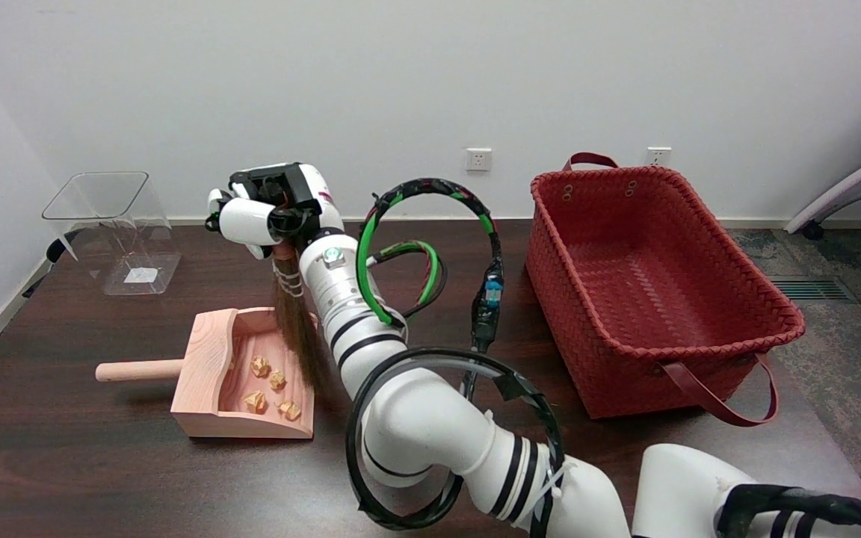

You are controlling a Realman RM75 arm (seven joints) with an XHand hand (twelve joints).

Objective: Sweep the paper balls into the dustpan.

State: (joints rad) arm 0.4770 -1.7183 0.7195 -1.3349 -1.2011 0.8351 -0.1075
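The right hand (270, 209), seen in the upper left-centre of the frame, is closed around the top of 1 small brush (294, 317). Its fingers are wrapped about the handle, so that the handle's upper end is hidden. The brush hangs below the hand, slightly tilted, with its dark bristles spread downward over the right part of 1 wooden dustpan (202, 373). Whether the bristle tips touch the pan floor cannot be told, as the arm covers part of them.

4 paper balls (260, 366) are counted inside the dustpan, all yellowish and crumpled. 2 lie nearer the middle of the pan, just beside the bristles, and 2 lie nearer the front wall at the lower edge. They are close together but apart from each other. The dustpan sits in the left-centre of the frame on 1 dark brown table (102, 463), with its round handle pointing to the left.

The white arm with black bands runs from the hand down to the lower right of the frame, and green and black cables (430, 217) are looped beside it.

In the upper left, 1 clear plastic bin (113, 232) stands well apart from the dustpan. On the right side of the frame, 1 red woven basket (699, 359) with 2 handles stands on the table. 2 wall sockets (478, 159) are seen on the white wall behind.
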